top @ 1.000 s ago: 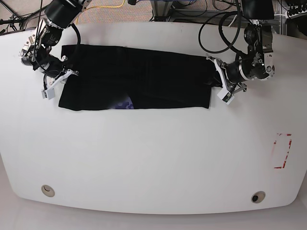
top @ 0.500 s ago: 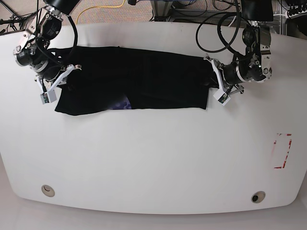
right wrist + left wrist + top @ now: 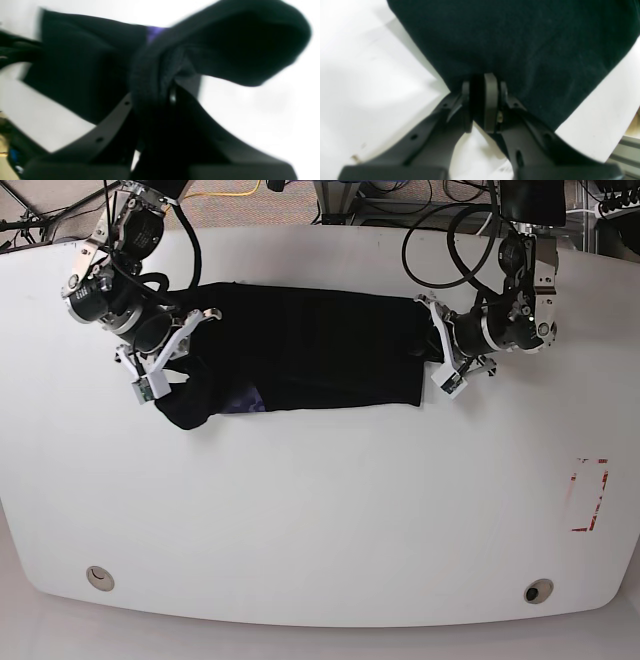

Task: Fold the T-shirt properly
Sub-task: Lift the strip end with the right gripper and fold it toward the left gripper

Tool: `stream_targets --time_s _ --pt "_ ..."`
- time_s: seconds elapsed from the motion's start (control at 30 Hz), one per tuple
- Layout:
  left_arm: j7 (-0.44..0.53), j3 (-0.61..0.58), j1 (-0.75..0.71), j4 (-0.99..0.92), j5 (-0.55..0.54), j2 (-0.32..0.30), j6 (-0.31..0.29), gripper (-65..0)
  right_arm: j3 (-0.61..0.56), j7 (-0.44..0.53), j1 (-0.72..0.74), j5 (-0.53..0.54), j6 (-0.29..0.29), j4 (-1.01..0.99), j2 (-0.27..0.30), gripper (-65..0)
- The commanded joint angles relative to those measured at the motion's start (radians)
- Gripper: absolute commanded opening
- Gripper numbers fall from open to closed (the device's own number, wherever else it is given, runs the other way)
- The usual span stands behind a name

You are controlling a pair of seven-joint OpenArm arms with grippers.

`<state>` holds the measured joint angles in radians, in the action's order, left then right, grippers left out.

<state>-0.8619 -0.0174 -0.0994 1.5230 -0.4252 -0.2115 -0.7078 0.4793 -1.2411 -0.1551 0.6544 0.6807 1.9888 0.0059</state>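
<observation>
The T-shirt [image 3: 310,350] is black, soft cloth, lying as a long folded band across the far part of the white bench [image 3: 320,510]. A sliver of blue-purple print shows at its near edge. One end is lifted and bunched, curling over itself; the other end lies flat, pinched at its edge.

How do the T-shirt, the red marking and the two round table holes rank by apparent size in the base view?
1. T-shirt
2. Red marking
3. The two holes look alike, so unranked.
</observation>
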Motion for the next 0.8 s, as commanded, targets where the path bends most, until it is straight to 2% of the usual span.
stream_targets --time_s 0.0,0.27,0.43,0.6,0.77 --pt "-0.116 -0.019 -0.023 -0.016 0.088 -0.004 0.010 -59.4 -0.020 0.025 0.012 0.029 0.006 0.033 -0.024 -65.0" --pt "-0.116 -0.017 -0.027 -0.017 0.088 -0.004 0.010 -59.4 -0.141 0.025 0.015 0.020 0.006 0.031 -0.093 -65.0" --pt "-0.116 -0.017 -0.027 -0.017 0.088 -0.003 0.010 -59.4 -0.210 0.030 0.036 -0.083 0.012 0.030 -0.137 -65.0" --pt "-0.116 -0.017 -0.030 -0.022 0.088 -0.003 0.010 -59.4 -0.290 0.033 0.041 -0.144 0.014 0.028 -0.162 -65.0" --pt "-0.116 -0.017 -0.029 -0.037 0.087 -0.003 0.010 -59.4 -0.302 0.034 0.058 -0.172 0.014 0.028 -0.163 -65.0"
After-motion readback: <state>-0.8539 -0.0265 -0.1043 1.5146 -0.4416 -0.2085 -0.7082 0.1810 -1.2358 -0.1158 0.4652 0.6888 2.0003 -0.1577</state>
